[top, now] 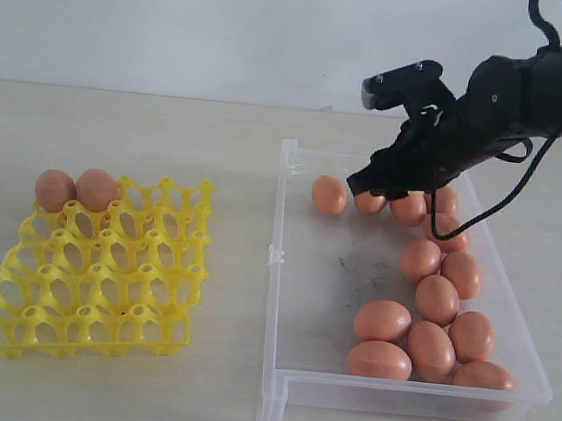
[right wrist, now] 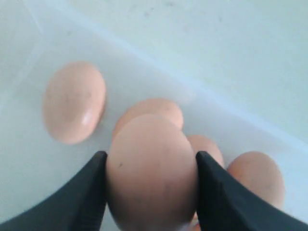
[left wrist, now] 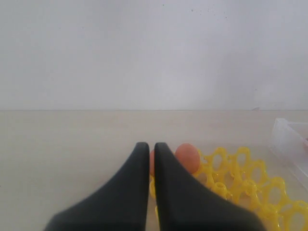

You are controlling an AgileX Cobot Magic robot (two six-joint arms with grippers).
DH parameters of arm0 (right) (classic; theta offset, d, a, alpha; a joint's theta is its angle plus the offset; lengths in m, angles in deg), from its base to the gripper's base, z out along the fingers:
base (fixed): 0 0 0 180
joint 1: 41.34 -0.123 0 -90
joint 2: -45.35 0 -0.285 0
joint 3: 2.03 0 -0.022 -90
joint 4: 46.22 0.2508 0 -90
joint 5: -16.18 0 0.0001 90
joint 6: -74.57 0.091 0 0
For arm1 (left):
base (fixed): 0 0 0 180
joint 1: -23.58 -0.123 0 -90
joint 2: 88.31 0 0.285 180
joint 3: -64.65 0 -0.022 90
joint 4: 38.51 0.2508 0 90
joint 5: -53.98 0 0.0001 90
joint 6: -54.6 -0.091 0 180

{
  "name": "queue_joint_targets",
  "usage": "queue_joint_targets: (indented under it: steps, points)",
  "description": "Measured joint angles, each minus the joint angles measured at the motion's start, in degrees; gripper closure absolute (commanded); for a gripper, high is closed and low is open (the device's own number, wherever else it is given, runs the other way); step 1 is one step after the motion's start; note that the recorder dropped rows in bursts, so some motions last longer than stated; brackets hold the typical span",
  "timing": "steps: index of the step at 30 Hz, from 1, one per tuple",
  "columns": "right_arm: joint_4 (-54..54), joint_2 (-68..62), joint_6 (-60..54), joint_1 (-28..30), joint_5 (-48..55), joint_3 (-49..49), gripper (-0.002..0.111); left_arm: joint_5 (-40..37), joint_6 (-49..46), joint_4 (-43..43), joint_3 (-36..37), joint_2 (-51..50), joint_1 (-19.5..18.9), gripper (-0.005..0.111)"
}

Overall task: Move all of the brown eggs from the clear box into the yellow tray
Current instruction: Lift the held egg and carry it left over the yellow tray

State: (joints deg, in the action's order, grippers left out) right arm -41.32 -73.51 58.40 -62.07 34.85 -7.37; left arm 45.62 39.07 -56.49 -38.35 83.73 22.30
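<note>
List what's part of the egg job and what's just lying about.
Job: brown eggs, clear box, yellow tray, right end effector gripping one brown egg.
Idle: left end effector, shut, by the tray; table.

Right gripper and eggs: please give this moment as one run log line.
right gripper: shut on held egg, above clear box | left gripper: shut, empty, near yellow tray | tray: two eggs seated

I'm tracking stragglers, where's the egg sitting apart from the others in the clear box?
In the exterior view, that egg lies near the far left corner of the clear box, left of the eggs along its far wall.
</note>
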Motion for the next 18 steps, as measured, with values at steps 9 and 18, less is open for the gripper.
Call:
queue_joint_targets:
  steps: [9, 18]
  points:
    - [6.2, 7.8, -0.3, -2.5, -17.9, -10.0, 0.109, 0.0, 0.0, 0.0, 0.0, 0.0, 0.0, 0.103]
    - [-1.0, 10.2, 8.2, -14.4, -46.4, -19.3, 0.109, 0.0, 0.0, 0.0, 0.0, 0.0, 0.0, 0.103]
